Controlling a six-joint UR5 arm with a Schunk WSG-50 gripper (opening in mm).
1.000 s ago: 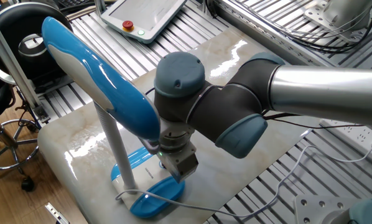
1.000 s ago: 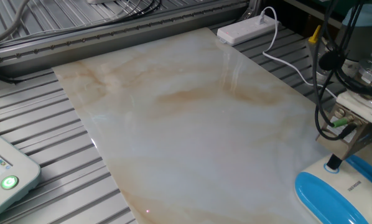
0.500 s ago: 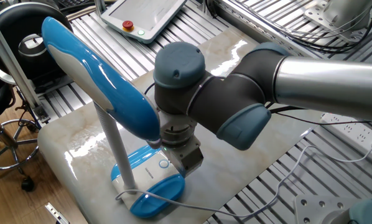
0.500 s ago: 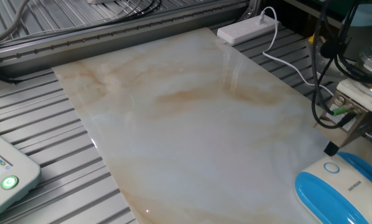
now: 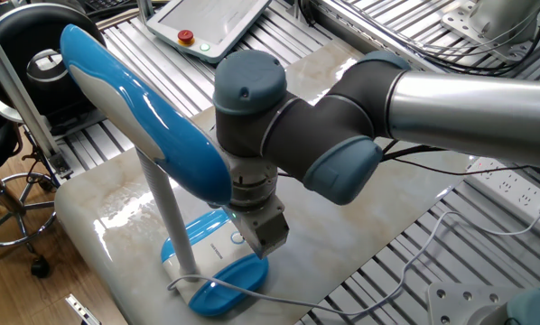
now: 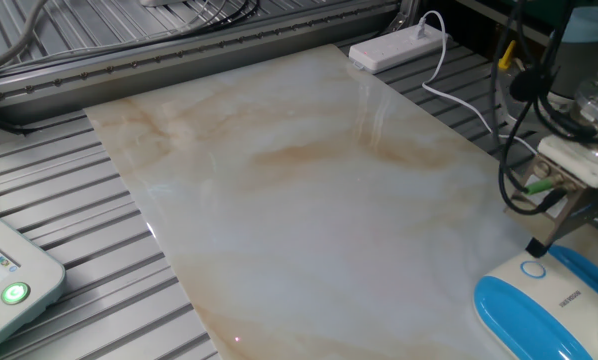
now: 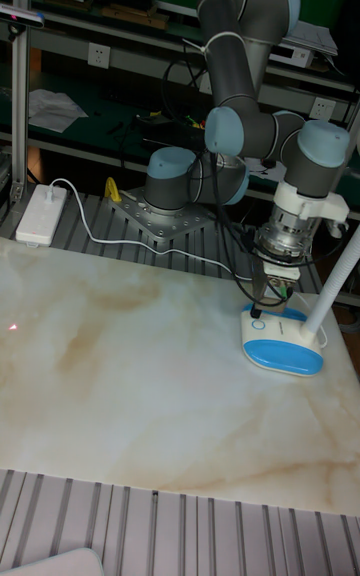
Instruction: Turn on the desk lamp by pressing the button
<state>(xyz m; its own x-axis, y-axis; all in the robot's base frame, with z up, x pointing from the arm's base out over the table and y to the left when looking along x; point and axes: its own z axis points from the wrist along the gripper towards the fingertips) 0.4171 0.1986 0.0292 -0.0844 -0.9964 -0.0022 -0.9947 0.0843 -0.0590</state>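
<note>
Just above the lamp's base [image 6: 539,310], the gripper [image 6: 535,247] hangs with its dark tip a little over the button [image 6: 532,268]; the jaws are nearly closed. The button sits at the near white end of the base, a small white disc with a blue ring, and in the tall view it lies right under the gripper [image 7: 262,298] at the base's left end [image 7: 257,324]. In one fixed view the gripper [image 5: 263,242] points down at the base [image 5: 218,271], partly hiding the button [image 5: 237,238]. The lamp [image 5: 148,117] stands at the corner of the marble table [image 6: 279,190], its long blue head tilted up and away from the base on a slim white stem [image 5: 166,212]; the arm's wrist [image 5: 252,99] is just beside the head. A thin white cord [image 5: 279,302] trails off the base. Well away from the base, a white power strip [image 6: 399,45] lies past the table's far edge, and a pendant with a red button [image 5: 187,37] rests on the slatted bench.
</note>
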